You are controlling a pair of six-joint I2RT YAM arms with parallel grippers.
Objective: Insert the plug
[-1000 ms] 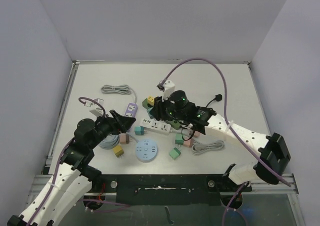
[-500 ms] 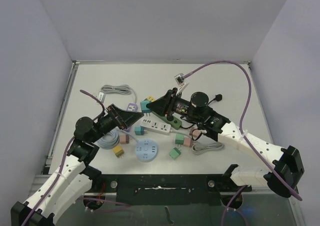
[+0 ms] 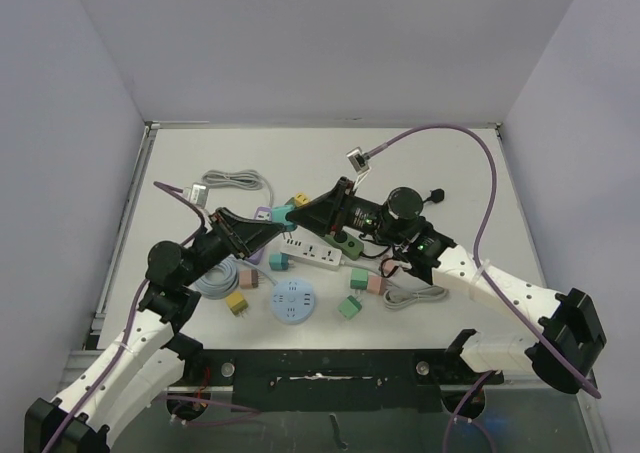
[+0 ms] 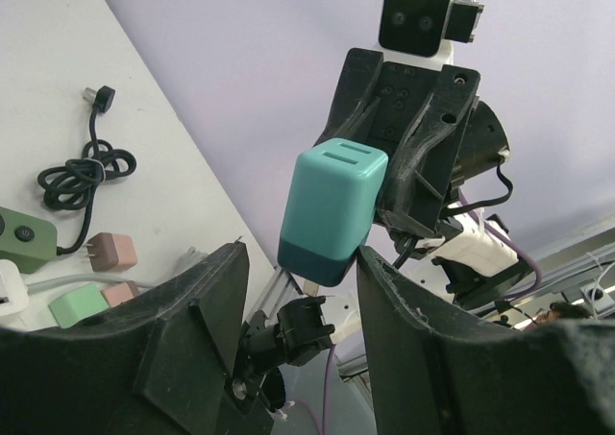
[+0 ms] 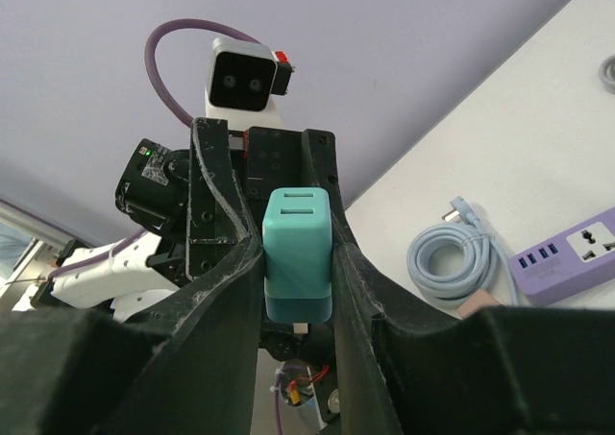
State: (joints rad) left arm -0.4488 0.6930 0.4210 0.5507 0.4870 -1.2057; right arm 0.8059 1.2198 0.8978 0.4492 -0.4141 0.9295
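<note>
A teal two-slot plug hangs in the air above the table, left of centre. My right gripper is shut on it, and its fingers clamp both sides of the plug in the right wrist view. My left gripper faces it from the left. In the left wrist view the plug's darker lower end sits between my left fingertips. One fingertip touches its side, and a gap shows at the other. The white power strip lies on the table below.
A purple power strip, a green strip and a round blue socket lie near the white one. Several small adapter cubes are scattered around them. A coiled blue cable, a grey cable and a black cable lie nearby.
The right arm swung the teal plug left and up, off the strip area, to meet the left gripper. The left jaws have narrowed around the plug's lower end.
</note>
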